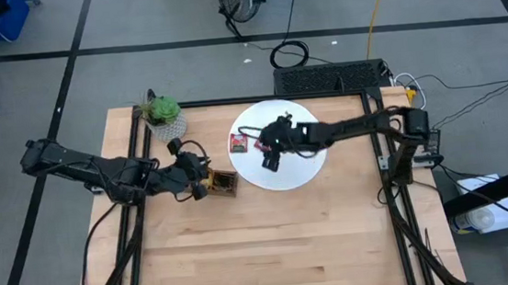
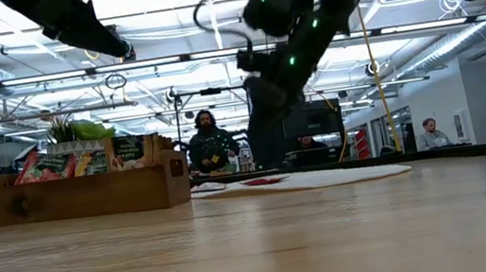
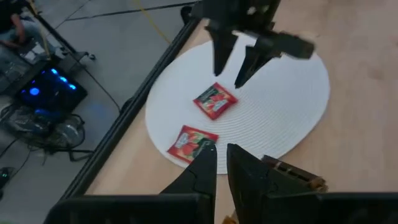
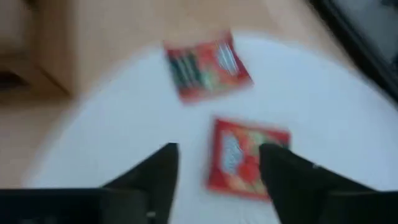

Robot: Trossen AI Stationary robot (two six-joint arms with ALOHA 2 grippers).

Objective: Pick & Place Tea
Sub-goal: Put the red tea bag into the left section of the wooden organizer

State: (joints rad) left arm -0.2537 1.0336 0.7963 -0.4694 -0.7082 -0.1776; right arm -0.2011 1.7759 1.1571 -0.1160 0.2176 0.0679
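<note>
Here, the white disc point(image 1: 298, 171) is lying right of the wooden tray point(image 1: 222, 183), carrying two red tea sachets point(image 3: 214, 101) point(image 3: 192, 142). The right gripper point(image 3: 237, 73) is hovering over them, fingers spread, empty. The left gripper point(image 1: 197, 190) is sitting near the tray, fingers narrow, holding nothing visible.

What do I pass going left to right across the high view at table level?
Left hand → wooden tray → red tea sachet → right hand, open over the white disc.
</note>
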